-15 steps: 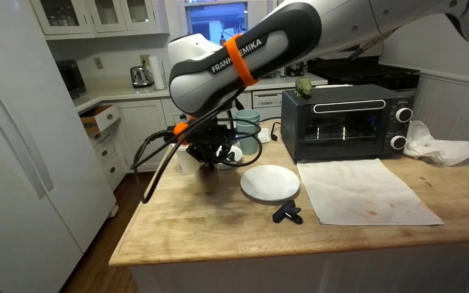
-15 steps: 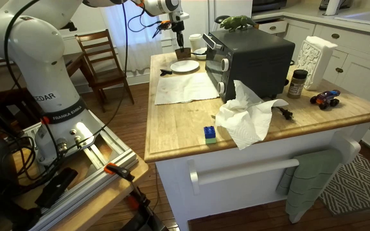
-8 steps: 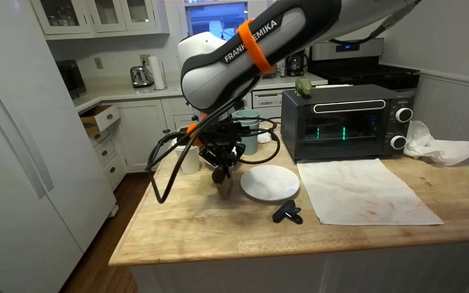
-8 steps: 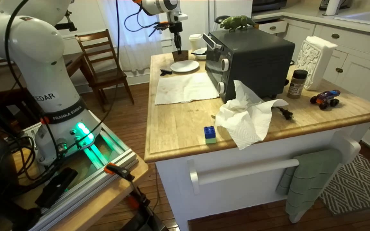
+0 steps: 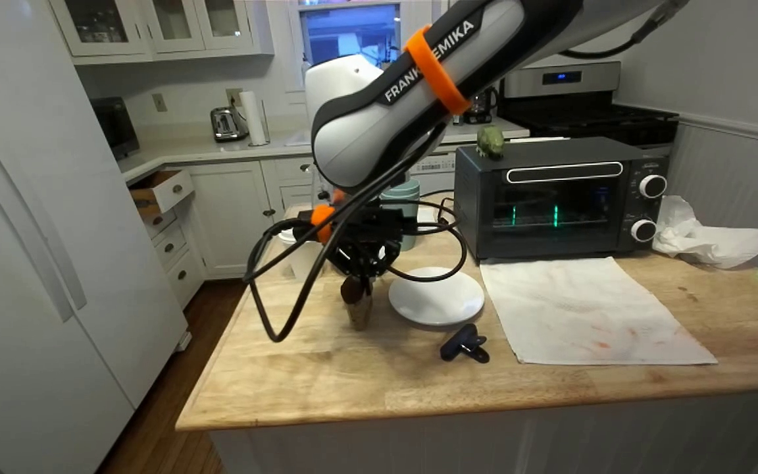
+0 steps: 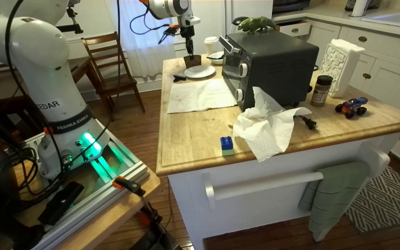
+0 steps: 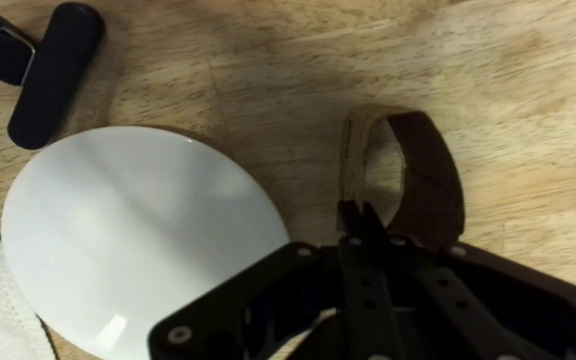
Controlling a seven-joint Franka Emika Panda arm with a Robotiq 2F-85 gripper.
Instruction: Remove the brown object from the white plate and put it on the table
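Observation:
My gripper is shut on the thin near-plate wall of the brown object, which looks like a hollow, ring-shaped band from above in the wrist view. In both exterior views the brown object sits low under the fingertips, beside the plate and not over it. Whether its lower edge touches the table I cannot tell. The round white plate lies flat on the table, just left of the fingers in the wrist view. Part of the plate's rim is hidden behind the gripper there.
A black clip lies close in front of the plate. A paper sheet spreads beside it before a dark toaster oven. Behind the gripper stand a white cup, a white bowl and green cups.
The arm has carried the brown object toward the plate's side and the counter's front edge, turning it a little. The grip has stayed shut. Plate and clip have not moved.

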